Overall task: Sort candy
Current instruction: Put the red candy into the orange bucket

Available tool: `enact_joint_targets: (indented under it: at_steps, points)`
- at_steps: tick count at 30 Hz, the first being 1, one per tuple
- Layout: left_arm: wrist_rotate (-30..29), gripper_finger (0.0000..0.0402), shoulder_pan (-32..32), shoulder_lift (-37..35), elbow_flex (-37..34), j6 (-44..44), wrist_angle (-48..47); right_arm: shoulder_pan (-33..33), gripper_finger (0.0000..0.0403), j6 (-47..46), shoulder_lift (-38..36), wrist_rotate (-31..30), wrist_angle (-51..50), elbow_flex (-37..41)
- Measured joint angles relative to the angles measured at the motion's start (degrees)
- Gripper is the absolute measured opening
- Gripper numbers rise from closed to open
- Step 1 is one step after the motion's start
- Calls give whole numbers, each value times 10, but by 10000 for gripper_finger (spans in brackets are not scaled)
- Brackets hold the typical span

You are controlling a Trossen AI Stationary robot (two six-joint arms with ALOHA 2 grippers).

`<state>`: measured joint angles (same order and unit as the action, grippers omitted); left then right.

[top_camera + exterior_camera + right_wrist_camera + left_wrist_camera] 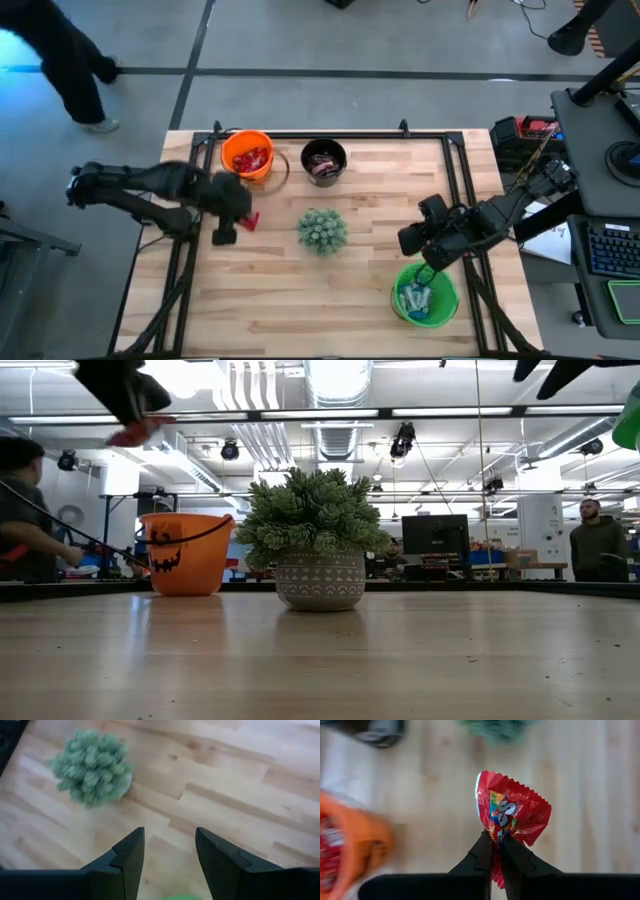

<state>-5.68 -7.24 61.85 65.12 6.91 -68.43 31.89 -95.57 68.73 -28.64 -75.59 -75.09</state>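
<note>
Left wrist view: left gripper (496,851) pinched red candy (511,819) near orange bucket (247,155), probably for drop-in; right gripper (169,851), fingers apart, moved beside green bucket (425,293).

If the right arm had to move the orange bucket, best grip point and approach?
Grip the orange bucket by its rim, coming straight down with one finger inside the wall. It stands upright with its mouth open; the thin handle lies low against the side, so it is likely harder to catch.
</note>
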Motion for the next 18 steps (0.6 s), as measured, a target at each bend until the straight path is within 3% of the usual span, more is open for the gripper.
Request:
enact_joint_targets:
  at_steps: [11,18]
  points:
    - [7,1,298,-14,0,-194,44,-124,169,83,0,0,-4,0]
    - [41,1,431,1,0,-251,62,-189,169,148,0,2,-4,0]
